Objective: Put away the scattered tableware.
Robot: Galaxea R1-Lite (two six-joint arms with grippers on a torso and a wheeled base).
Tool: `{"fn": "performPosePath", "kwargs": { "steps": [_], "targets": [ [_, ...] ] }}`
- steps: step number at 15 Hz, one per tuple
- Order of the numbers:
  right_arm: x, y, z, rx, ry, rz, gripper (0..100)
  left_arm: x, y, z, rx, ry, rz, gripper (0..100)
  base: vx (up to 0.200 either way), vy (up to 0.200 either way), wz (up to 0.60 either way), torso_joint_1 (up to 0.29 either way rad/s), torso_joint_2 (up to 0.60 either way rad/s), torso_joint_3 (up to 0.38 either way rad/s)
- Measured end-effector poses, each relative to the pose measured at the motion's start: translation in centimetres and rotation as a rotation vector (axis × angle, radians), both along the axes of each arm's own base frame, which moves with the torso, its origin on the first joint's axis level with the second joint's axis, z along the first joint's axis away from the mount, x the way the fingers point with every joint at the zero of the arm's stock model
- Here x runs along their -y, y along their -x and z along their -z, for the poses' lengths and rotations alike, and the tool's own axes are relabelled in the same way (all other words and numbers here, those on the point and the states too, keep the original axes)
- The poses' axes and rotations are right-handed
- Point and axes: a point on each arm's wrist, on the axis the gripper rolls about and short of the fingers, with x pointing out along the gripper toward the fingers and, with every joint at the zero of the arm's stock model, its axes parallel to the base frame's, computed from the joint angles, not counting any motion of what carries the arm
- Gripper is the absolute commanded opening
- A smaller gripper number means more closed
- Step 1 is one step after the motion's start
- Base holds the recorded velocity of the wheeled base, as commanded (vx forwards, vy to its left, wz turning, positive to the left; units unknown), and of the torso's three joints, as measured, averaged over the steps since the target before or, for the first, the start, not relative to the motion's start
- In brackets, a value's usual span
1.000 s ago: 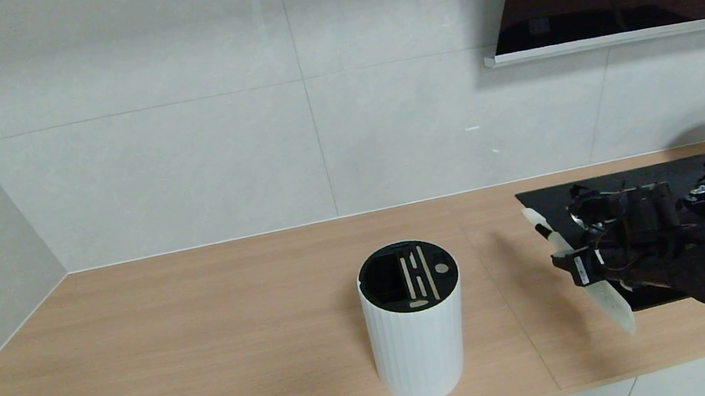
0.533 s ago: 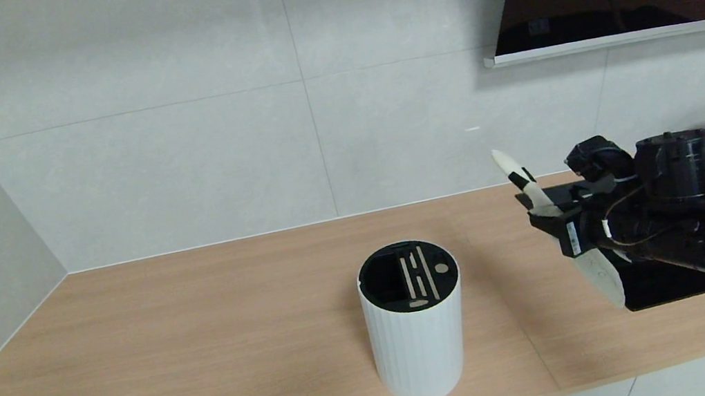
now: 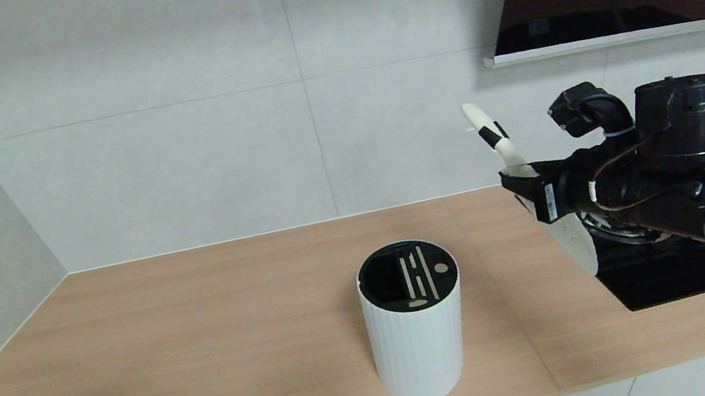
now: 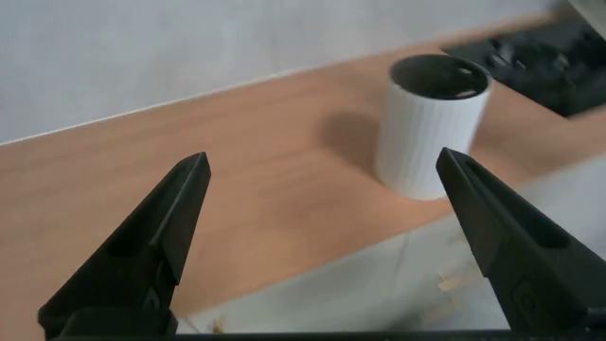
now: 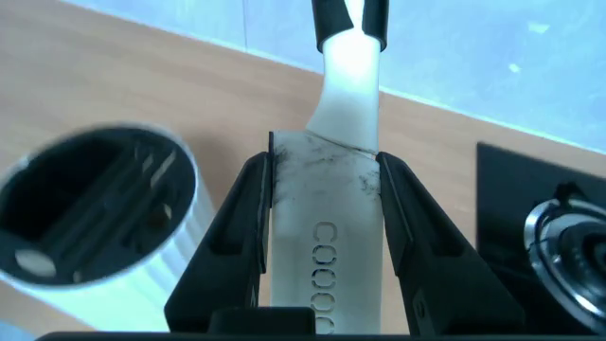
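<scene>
My right gripper (image 3: pixel 545 200) is clamped across the blade of the knife (image 3: pixel 575 240), which is tilted with its handle up and tip down. It hangs in the air to the right of the holder (image 3: pixel 416 328), over the hob's (image 3: pixel 672 279) edge. I'd carry it above the holder, stand the blade vertical, match it to a narrow slot (image 3: pixel 416 276), then lower gently before releasing. My left gripper (image 4: pixel 320 175) hangs spread and empty.

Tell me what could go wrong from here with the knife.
1. The right tool pinches the knife by its blade, tilted; it could slip or swivel.
2. The slots in the holder are narrow; a tilted blade could miss, strike the top and tip the holder, which stands near the front edge of the counter.
</scene>
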Motion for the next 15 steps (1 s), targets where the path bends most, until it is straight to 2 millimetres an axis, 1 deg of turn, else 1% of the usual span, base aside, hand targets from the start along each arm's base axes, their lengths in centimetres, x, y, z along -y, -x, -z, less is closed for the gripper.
{"fn": "performPosePath", "kwargs": {
  "steps": [2, 4, 5, 6, 7, 9, 10, 11, 12, 15],
  "targets": [
    [-1.1, 0.7, -0.7, 0.016, -0.005, -0.012, 0, 0.9, -5.4, -1.7, -0.026, -0.004, 0.063, 100, 0.0, 0.0, 0.0, 0.0, 0.0, 0.0],
    [-1.6, 1.3, -0.6, 0.017, -0.003, -0.019, 0, 2.8, -10.9, -2.5, 0.002, 0.047, 0.136, 100, 0.0, 0.0, 0.0, 0.0, 0.0, 0.0],
    [-1.7, 1.5, -0.6, 0.018, -0.004, -0.024, 0, 4.3, -13.3, -2.8, 0.042, 0.123, 0.18, 100, 0.0, 0.0, 0.0, 0.0, 0.0, 0.0],
    [-2.0, 1.7, -0.7, 0.019, -0.005, -0.036, 0, 6.0, -15.4, -3.2, 0.086, 0.243, 0.234, 100, 0.0, 0.0, 0.0, 0.0, 0.0, 0.0],
    [-2.4, 2.1, -0.7, 0.018, -0.006, -0.05, 0, 7.7, -16.9, -3.0, 0.087, 0.345, 0.282, 100, 0.0, 0.0, 0.0, 0.0, 0.0, 0.0],
    [-3.0, 2.7, -0.7, 0.017, -0.008, -0.069, 0, 11.0, -19.2, -1.7, 0.052, 0.464, 0.365, 100, 0.0, 0.0, 0.0, 0.0, 0.0, 0.0],
    [-3.4, 3.1, -0.6, 0.013, -0.009, -0.072, 0, 12.3, -19.9, -0.3, -0.004, 0.462, 0.384, 100, 0.0, 0.0, 0.0, 0.0, 0.0, 0.0],
    [-4.1, 3.8, -0.4, 0.006, -0.013, -0.089, 0, 13.5, -20.2, 0.9, -0.07, 0.452, 0.402, 100, 0.0, 0.0, 0.0, 0.0, 0.0, 0.0],
    [-4.9, 4.5, -0.3, -0.005, -0.024, -0.113, 0, 14.4, -20.3, 1.7, -0.114, 0.463, 0.419, 100, 0.0, 0.0, 0.0, 0.0, 0.0, 0.0],
    [-6.2, 5.7, 0.0, -0.02, -0.03, -0.166, 0, 15.9, -20.2, 2.1, -0.18, 0.584, 0.471, 100, 0.0, 0.0, 0.0, 0.0, 0.0, 0.0]
  ]
}}
